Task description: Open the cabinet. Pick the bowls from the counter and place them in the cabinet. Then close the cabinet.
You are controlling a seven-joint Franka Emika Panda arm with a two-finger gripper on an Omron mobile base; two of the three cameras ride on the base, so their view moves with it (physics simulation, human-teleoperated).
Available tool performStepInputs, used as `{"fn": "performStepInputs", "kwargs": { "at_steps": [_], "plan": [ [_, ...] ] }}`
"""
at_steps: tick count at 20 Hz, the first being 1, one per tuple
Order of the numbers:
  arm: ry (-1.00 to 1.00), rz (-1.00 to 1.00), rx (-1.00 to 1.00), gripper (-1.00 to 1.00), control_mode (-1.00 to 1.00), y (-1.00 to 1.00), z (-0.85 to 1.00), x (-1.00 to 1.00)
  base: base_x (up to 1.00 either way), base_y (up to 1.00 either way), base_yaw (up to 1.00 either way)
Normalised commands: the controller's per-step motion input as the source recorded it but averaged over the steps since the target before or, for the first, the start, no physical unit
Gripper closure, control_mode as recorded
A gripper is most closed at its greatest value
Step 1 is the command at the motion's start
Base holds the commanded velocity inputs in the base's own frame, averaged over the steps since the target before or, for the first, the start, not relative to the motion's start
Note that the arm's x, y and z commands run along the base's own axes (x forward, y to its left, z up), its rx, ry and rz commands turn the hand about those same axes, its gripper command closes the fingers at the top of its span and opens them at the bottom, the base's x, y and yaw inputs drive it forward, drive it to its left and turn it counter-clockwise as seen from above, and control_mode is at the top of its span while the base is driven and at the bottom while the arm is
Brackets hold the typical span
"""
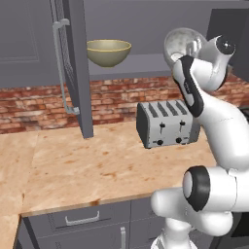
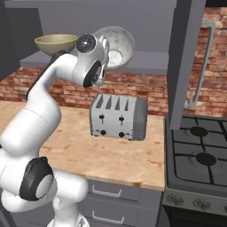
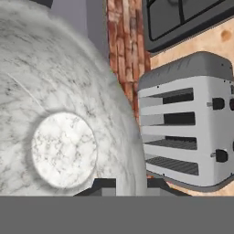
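The cabinet is seen open: its left door (image 1: 73, 68) stands swung out, edge-on, with a long silver bar handle (image 1: 62, 63) on it; the right door (image 2: 188, 62) is likewise swung out over the stove (image 2: 199, 159). The olive-tan bowl (image 1: 109, 52) is seen upright on the cabinet shelf (image 1: 146, 63), at about 9 o'clock from the white marbled bowl (image 1: 181, 43).

The white marbled bowl is held tipped on its side at the cabinet opening, above the toaster (image 1: 165, 124); in the right base view its inside (image 2: 116, 46) faces outward, beside the arm's wrist. In the hand view the bowl's inside (image 3: 64, 151) is seen up close, the round inner bottom at 8 o'clock from centre, the toaster at 3 o'clock.

The gripper (image 3: 122, 185) is noted nearly closed, its dark fingertips (image 3: 103, 185) showing at the bowl's lower edge; the rim appears pinched between them. Whether the bowl touches the shelf cannot be told.

The tabletop (image 1: 87, 165) carries the toaster against the brick wall (image 1: 116, 99). Grey drawers (image 1: 82, 219) are seen beneath the edge.
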Motion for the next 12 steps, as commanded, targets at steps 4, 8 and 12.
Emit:
{"fn": "performStepInputs", "kwargs": {
  "at_steps": [4,8,12],
  "plan": [
    [0.09,0.00,0.04,1.00,-1.00,0.00,0.00,0.65,0.00,0.00,0.00],
    [0.05,0.00,0.05,1.00,-1.00,0.00,0.08,0.50,0.00,0.00,0.00],
    [0.00,0.00,0.05,1.00,-1.00,0.00,0.01,0.39,0.00,0.00,0.00]
  ]
}}
